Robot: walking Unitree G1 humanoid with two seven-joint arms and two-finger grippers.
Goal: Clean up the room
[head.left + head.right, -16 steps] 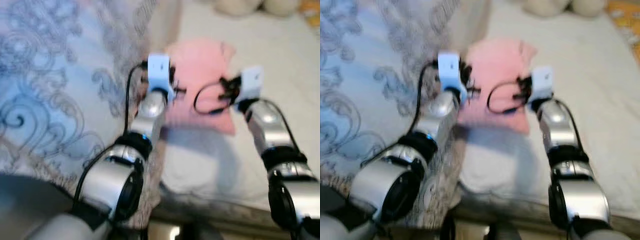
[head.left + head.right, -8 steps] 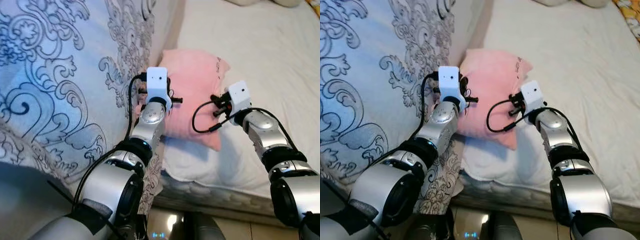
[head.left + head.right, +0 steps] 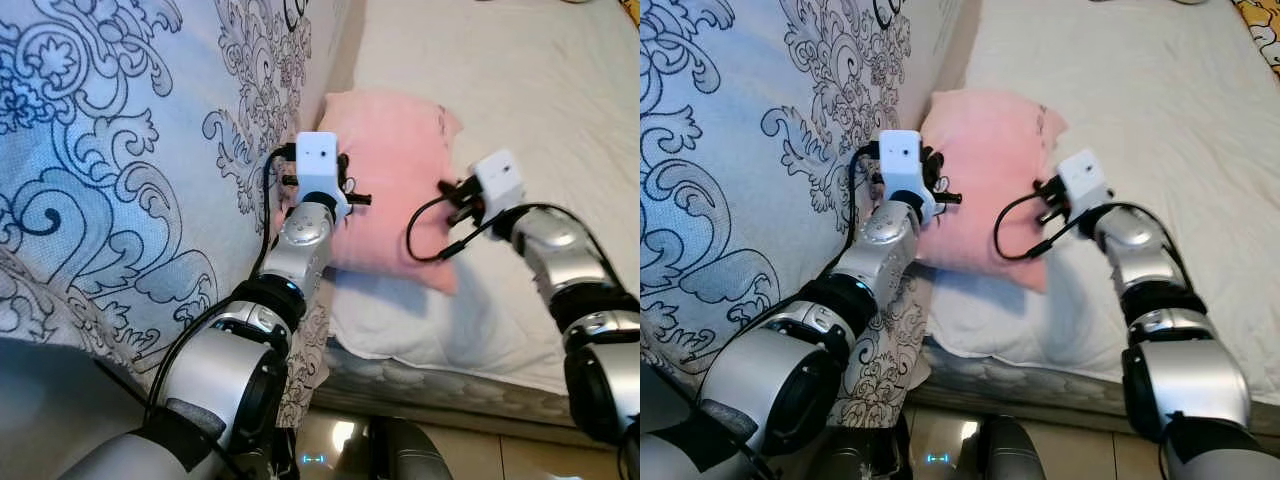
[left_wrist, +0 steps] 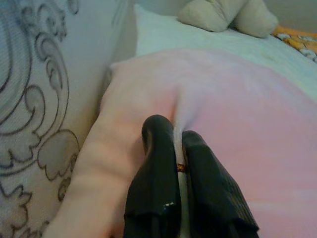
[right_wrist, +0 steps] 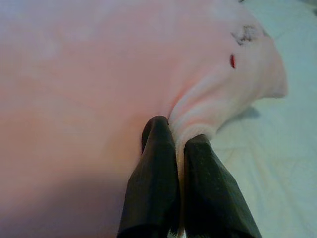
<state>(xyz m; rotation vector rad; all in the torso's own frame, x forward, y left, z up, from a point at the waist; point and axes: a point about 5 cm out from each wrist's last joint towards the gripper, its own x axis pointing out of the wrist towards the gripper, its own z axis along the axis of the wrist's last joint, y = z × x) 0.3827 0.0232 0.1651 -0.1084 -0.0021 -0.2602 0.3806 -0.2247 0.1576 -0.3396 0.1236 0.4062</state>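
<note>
Pinching the pink pillow (image 3: 395, 190) in the middle of the frame on the bed (image 3: 560, 110), the left pincer (image 4: 177, 148) and right pincer (image 5: 177, 136) are each gripping only a small fold, which might slip out.

No legible text, label, brand, number or sign appears in any view. The pink pillow (image 3: 395, 190) carries a small dark mark near one corner (seen in the right wrist view as a dark squiggle beside a short red dash), too small and blurred to read as lettering. The patterned blanket (image 3: 120, 180) bears only ornamental scrollwork, not characters.
</note>
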